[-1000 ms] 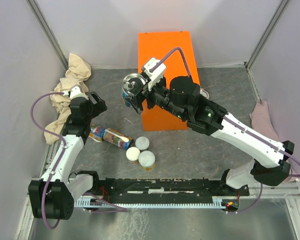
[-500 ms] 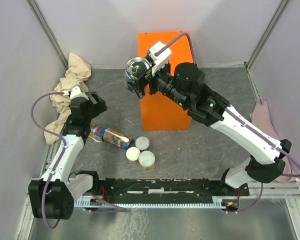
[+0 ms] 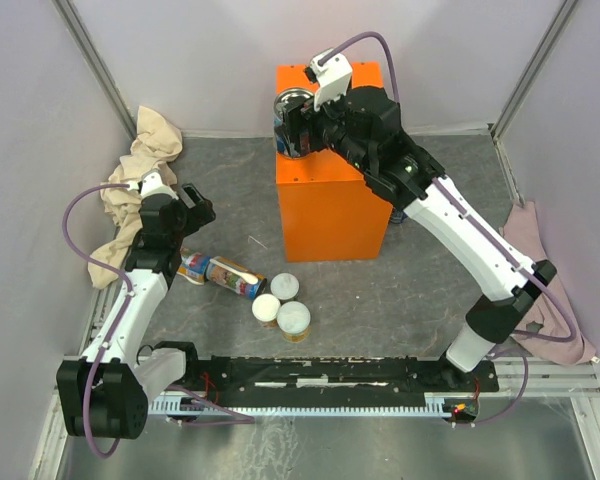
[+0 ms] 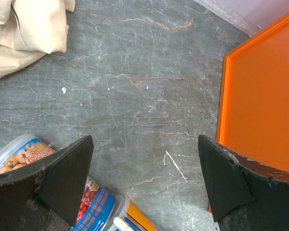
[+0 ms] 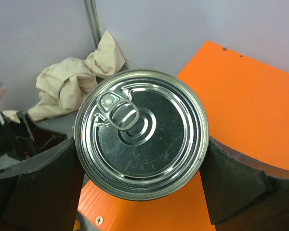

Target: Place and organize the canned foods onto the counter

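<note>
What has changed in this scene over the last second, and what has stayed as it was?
The right claw, shut on the steel tin, carried it from beside the left face of the orange box back, over the left part of its top. Nothing was let go. The left claw, the floor cans and the beige cloth stayed put.

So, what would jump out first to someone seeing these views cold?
The bright orange counter at the back centre, with the right gripper holding a silver-topped tin over its left edge. Next, the cluster of cans on the floor in front, near the open left gripper.
</note>
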`<state>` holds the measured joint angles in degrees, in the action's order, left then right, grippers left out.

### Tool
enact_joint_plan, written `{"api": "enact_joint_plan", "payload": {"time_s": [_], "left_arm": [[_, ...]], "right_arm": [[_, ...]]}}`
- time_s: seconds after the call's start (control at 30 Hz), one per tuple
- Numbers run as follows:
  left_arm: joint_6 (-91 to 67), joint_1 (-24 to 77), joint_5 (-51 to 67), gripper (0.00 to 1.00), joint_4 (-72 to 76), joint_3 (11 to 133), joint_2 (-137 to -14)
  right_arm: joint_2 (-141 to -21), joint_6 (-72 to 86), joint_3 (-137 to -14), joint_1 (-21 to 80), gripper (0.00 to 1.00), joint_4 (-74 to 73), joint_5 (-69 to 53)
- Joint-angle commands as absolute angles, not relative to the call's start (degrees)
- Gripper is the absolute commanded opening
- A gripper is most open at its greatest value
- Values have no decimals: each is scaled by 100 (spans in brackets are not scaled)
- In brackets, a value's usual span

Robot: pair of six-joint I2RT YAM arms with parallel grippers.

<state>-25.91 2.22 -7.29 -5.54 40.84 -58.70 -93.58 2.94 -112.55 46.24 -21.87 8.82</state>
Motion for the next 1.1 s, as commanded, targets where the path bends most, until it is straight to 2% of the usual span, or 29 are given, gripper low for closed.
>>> {"api": "enact_joint_plan", "payload": {"time_s": [0.0, 0.37, 0.87, 1.07], "left_arm": [[-2715, 189, -619, 95, -242, 4069, -5834], [-2742, 187, -494, 95, -220, 4083, -5853], [-2773, 185, -322, 95, -180, 4087, -5839], [-2786, 185, -263, 95, -168, 4096, -5840]], "right_arm": [[-9388, 540, -12118, 4423, 1, -1281, 629], [-10178, 701, -13444, 4247, 1, -2307, 733], [-10752, 768, -13711, 4021, 5, -2455, 1028], [-10925, 766, -13580, 3936, 29, -2279, 994]]}}
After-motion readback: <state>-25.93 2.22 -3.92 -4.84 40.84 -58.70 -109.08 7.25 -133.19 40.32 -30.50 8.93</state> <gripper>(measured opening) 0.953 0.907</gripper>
